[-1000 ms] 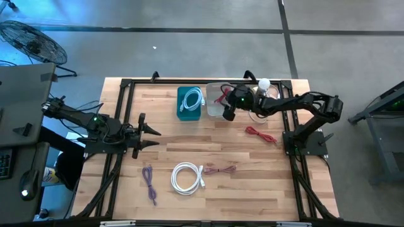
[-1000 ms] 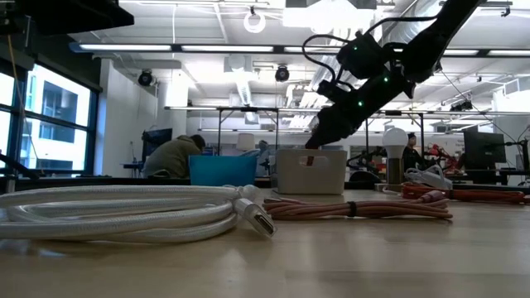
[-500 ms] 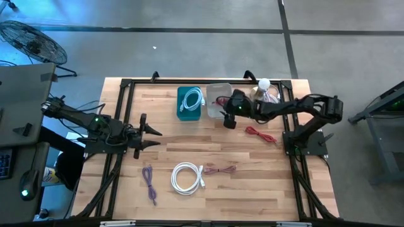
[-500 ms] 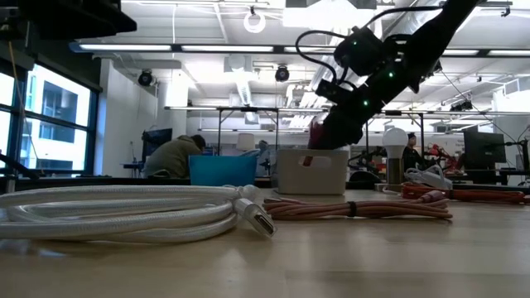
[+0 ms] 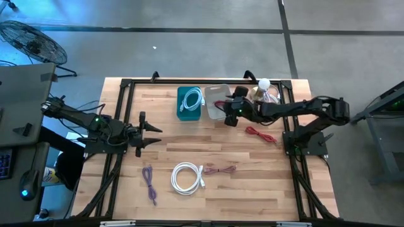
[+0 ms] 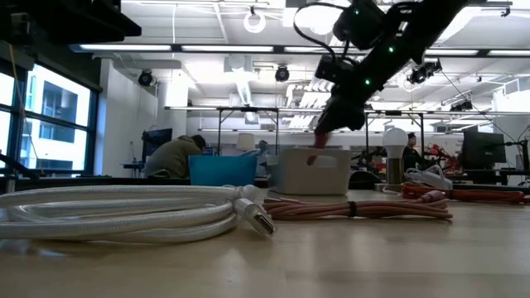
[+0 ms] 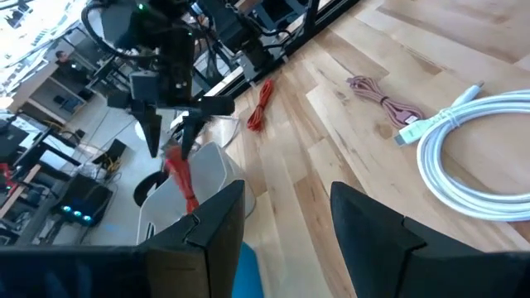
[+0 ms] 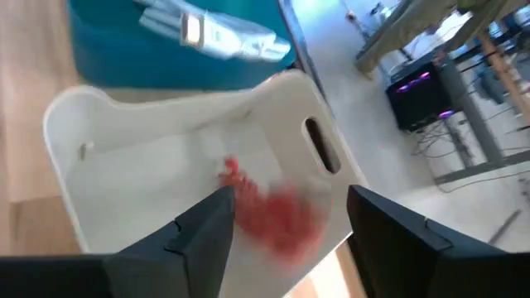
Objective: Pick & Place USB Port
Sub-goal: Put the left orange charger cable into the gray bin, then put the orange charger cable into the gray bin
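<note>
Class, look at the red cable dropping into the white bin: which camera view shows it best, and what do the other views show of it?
The left wrist view: the red cable hangs in full between the right hand and the white bin. The right wrist view shows it as a red blur inside the bin. The low view shows a short red piece above the rim and more through the bin's handle slot. The high view shows part of it beside the right hand.

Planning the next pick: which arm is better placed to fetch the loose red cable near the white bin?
The right. Its hand hangs open over the white bin, close to the red cable; the left hand waits across the table.
</note>
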### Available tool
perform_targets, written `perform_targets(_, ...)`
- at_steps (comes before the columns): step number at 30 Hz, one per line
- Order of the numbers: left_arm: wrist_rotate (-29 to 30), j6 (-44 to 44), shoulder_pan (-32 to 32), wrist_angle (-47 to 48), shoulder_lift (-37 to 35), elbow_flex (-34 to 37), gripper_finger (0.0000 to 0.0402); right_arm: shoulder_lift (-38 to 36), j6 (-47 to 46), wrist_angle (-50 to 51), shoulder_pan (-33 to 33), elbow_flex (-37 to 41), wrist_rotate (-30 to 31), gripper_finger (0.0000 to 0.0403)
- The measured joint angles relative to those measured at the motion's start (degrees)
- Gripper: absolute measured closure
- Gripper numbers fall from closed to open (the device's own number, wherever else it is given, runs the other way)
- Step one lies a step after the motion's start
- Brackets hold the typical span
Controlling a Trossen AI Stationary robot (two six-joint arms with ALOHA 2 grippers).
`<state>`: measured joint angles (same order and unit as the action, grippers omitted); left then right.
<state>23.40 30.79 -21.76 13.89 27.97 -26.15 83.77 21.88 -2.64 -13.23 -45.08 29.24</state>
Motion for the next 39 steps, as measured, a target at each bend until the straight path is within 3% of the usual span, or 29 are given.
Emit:
perform_targets(12, 0.37, 0.0, 0.0, 1.05, 2.1, 0.0, 0.0227, -1.5, 1.73, 3.68, 5.43, -3.6, 5.99, 0.0197)
perform_targets(16, 0.49, 0.08, 0.0, 1.24, 4.43, -0.02, 0.0227, -3.38, -2.15, 5.39, 8.07, -4.02, -0.33, 0.0201)
perform_targets(25, 1.72, 2.2, 0.0, -2.5, 8.99, -0.04, 0.0227, -12.4, -10.94, 7.65, 12.08, -3.85, -20.76, 0.0201)
perform_targets(35, 1.84, 3.9, 0.0, -7.42, 9.42, -0.04, 0.0227, -20.27, -16.66, 18.44, 12.65, -3.74, -27.14, 0.0201)
perform_targets(39, 1.83, 5.25, 0.0, -10.33, 9.42, -0.04, 0.0227, -22.38, -16.63, 17.34, 12.65, -1.41, -32.25, 0.0201)
